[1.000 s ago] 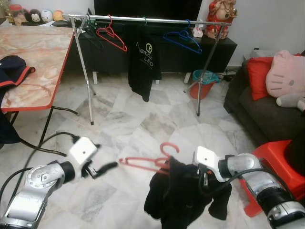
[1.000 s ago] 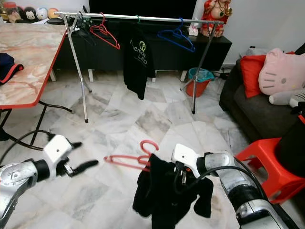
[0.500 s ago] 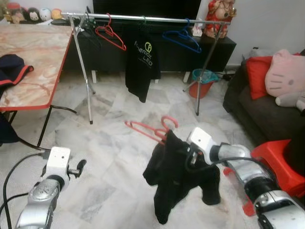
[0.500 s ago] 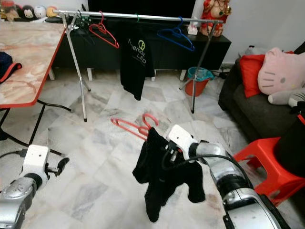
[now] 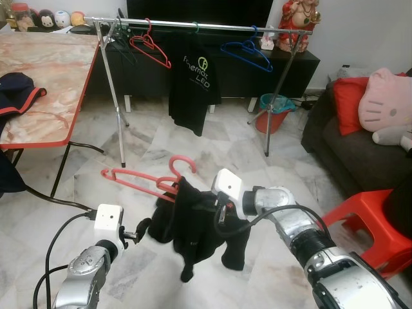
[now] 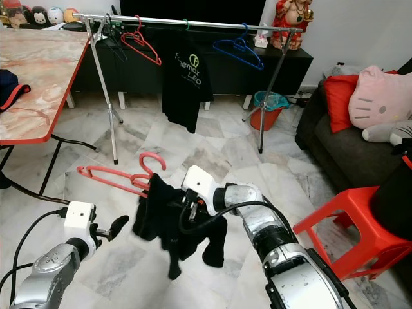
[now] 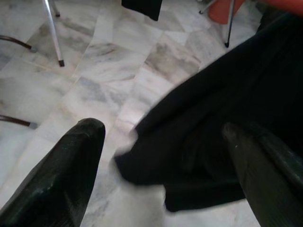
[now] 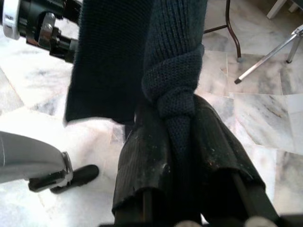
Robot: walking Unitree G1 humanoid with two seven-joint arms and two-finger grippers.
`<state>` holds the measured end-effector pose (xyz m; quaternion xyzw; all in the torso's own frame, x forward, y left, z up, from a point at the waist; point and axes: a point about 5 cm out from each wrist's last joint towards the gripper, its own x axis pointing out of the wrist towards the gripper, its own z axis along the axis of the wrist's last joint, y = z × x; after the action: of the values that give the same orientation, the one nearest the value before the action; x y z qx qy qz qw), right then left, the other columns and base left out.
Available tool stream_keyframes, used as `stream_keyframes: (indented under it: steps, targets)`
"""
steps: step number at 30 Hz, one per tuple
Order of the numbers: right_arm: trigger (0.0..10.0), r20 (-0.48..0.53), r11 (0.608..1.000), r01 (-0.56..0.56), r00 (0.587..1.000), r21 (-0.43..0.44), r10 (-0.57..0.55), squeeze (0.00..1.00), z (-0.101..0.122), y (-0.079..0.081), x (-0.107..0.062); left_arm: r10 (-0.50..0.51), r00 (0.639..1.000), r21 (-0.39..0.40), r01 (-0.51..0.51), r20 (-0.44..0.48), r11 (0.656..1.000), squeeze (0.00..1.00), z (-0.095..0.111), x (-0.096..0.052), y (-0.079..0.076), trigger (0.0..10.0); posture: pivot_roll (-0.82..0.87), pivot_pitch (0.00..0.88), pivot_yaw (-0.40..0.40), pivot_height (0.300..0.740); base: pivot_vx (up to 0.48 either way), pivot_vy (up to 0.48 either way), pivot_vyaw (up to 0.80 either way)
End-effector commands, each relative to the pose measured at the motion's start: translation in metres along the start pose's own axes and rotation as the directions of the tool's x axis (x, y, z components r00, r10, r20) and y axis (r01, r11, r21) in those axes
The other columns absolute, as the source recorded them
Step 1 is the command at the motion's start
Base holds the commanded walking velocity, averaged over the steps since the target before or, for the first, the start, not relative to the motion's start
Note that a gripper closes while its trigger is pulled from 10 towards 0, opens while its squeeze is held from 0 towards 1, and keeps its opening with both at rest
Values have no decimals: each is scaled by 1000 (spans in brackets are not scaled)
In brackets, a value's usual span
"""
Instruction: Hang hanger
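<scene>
A pink hanger [image 5: 136, 177] carries a black knitted garment [image 5: 193, 226] and hangs in the air over the floor, its hook [image 5: 183, 163] pointing up. My right gripper [image 8: 177, 142] is shut on a bunched fold of the garment just below the hanger's neck. My left gripper [image 5: 139, 230] is open, low beside the garment's left edge, and the cloth [image 7: 222, 109] lies just ahead of its fingers [image 7: 71, 165]. At the far side of the room stands a silver clothes rack [image 5: 193, 26] holding a red hanger [image 5: 151, 49], a black T-shirt [image 5: 193, 84] and a blue hanger [image 5: 248, 51].
A marble-patterned table [image 5: 45, 84] with red trim stands at the left, with a dark garment on it. At the right are a red stool [image 5: 367, 219] and a dark sofa [image 5: 351, 151] with cushions. An orange bucket [image 5: 273, 114] sits by the rack's right leg. A black cable [image 5: 45, 196] trails on the floor.
My right gripper has carried the hanger and garment to the left and a little higher. The left arm has come down and turned, and its gripper now sits by the garment's left edge.
</scene>
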<state>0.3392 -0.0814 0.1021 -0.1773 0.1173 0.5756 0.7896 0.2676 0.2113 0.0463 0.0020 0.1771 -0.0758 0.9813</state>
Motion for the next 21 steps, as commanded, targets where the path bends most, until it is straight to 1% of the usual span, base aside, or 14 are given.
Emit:
stream_keyframes:
  steps: [1, 3, 4, 6, 7, 8, 10, 11, 13, 14, 16, 18, 21]
  targets:
    - [10000, 23, 999, 12, 1000, -37, -11, 0, 10, -7, -3, -30, 999, -11, 30, 18, 999, 0, 3, 2, -6, 10000, 127, 10, -167, 740, 0, 0, 0]
    - [10000, 27, 999, 20, 999, -44, -19, 0, 13, -9, -1, -64, 998, -8, 64, 16, 998, 0, 2, 2, -9, 10000, 130, 5, -169, 740, 0, 0, 0]
    - [10000, 35, 999, 22, 999, -49, -20, 0, 18, -9, 2, -125, 992, -5, 125, 8, 992, 0, 2, 0, -14, 10000, 129, 3, -169, 740, 0, 0, 0]
    - [10000, 43, 998, 23, 999, -54, -21, 0, 21, -8, 6, -166, 986, 12, 166, -4, 986, 0, 3, -2, -15, 10000, 137, 0, -173, 740, 0, 0, 0]
    - [10000, 43, 998, 23, 999, -54, -21, 0, 21, -8, 6, -166, 986, 12, 166, -4, 986, 0, 3, -2, -15, 10000, 137, 0, -173, 740, 0, 0, 0]
    - [10000, 58, 998, 25, 998, -58, -21, 0, 25, -7, 11, -188, 982, 36, 188, -18, 981, 0, 4, -3, -14, 10000, 140, 0, -174, 740, 0, 0, 0]
    - [10000, 74, 998, 19, 997, -58, -15, 0, 29, -5, 16, -203, 979, 57, 204, -26, 977, 0, 7, -5, -13, 10000, 143, 0, -175, 740, 0, 0, 0]
    - [10000, 91, 998, 10, 996, -56, -5, 0, 34, -3, 21, -218, 976, 75, 219, -29, 973, 0, 9, -5, -14, 10000, 154, 0, -179, 740, 0, 0, 0]
    - [10000, 107, 999, 0, 994, -49, 5, 0, 38, 0, 26, -229, 973, 90, 231, -35, 969, 0, 10, -5, -15, 10000, 157, 0, -180, 740, 0, 0, 0]
    - [10000, 125, 999, -9, 992, -52, 16, 0, 43, 3, 31, -240, 970, 103, 242, -27, 965, 0, 12, -5, -18, 10000, 159, 0, -180, 740, 0, 0, 0]
    - [10000, 138, 999, -16, 990, -52, 23, 0, 47, 5, 36, -243, 970, 104, 244, -22, 964, 0, 14, -4, -20, 10000, 159, 0, -180, 740, 0, 0, 0]
    - [10000, 172, 998, -38, 984, -55, 47, 0, 57, 10, 45, -237, 971, 129, 238, -20, 963, 0, 15, 0, -22, 10000, 161, 0, -181, 740, 0, 0, 0]
    - [10000, 187, 997, -53, 980, -57, 63, 0, 62, 13, 49, -233, 972, 143, 235, -30, 961, 0, 15, 1, -23, 10000, 163, 0, -183, 740, 0, 0, 0]
